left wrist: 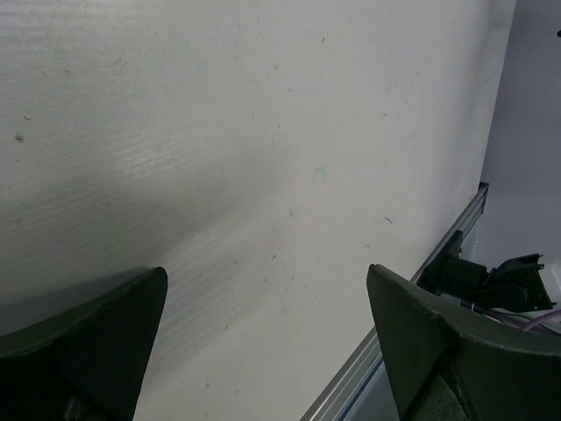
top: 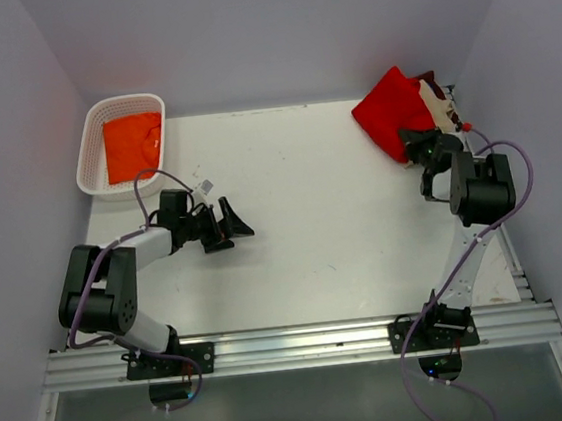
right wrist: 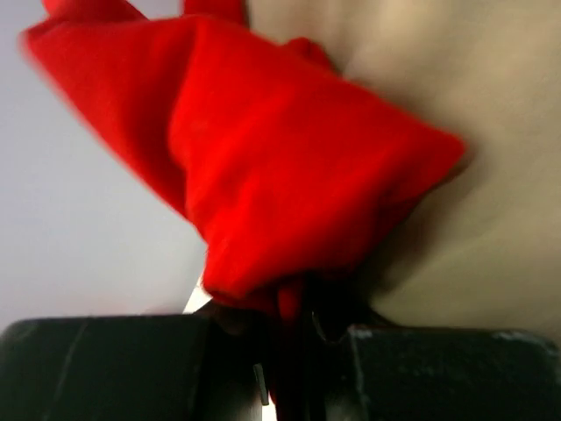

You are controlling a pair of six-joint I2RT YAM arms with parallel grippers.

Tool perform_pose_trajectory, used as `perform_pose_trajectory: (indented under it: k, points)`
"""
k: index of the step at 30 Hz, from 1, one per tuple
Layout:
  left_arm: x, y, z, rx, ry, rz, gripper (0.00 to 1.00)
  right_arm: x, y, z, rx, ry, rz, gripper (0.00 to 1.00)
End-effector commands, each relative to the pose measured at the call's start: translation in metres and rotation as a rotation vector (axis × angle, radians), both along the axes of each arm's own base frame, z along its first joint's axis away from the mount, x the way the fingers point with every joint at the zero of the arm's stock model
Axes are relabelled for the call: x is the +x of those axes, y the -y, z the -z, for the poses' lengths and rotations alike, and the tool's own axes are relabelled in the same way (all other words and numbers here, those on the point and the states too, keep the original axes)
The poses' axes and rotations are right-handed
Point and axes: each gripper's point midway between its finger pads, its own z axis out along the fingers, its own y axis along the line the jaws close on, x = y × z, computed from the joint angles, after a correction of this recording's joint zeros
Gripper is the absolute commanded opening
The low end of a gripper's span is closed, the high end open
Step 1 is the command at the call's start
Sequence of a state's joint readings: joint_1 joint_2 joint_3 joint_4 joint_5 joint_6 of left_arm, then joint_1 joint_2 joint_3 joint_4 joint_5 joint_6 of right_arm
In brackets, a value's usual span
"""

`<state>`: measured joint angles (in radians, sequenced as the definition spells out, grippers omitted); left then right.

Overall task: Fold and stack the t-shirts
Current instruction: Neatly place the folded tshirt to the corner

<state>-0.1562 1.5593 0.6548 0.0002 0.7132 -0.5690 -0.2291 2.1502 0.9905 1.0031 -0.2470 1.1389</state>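
Clearly the right claw point(top: 413, 142) is clenched on the red t-shirt point(top: 389, 109) bunched just ahead of it; the left claw point(top: 234, 225) hangs released over the desk point(top: 343, 224).

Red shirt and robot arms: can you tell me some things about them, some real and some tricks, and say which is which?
1. The right gripper is shut on the red t-shirt. True.
2. The orange t-shirt lies flat on the bare table. False: it lies inside the white basket.
3. The left gripper is open and holds nothing. True.
4. The red t-shirt sits right beside the white basket. False: it is in the far right corner, and the basket is in the far left corner.
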Motion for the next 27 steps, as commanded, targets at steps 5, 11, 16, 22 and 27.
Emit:
perform_pose_trajectory:
  k: [5, 11, 16, 22, 27]
  points:
    - [0.004, 0.001, -0.017, -0.038, 0.064, -0.001, 1.0, 0.01, 0.006, -0.16, -0.097, 0.346, 0.02, 0.0]
    - [0.006, 0.002, -0.017, -0.038, 0.065, -0.001, 1.0, 0.031, 0.003, -0.293, -0.076, 0.66, -0.019, 0.0]
    - [0.006, 0.002, -0.021, -0.038, 0.068, 0.005, 1.0, 0.073, 0.029, -0.326, -0.045, 0.694, 0.071, 0.0]
    - [0.003, -0.001, -0.028, -0.009, 0.069, 0.02, 1.0, 0.101, 0.052, -0.254, -0.094, 0.522, 0.219, 0.0]
    - [0.002, -0.001, -0.026, -0.009, 0.061, 0.019, 1.0, 0.086, 0.063, -0.144, -0.097, 0.285, 0.293, 0.0]
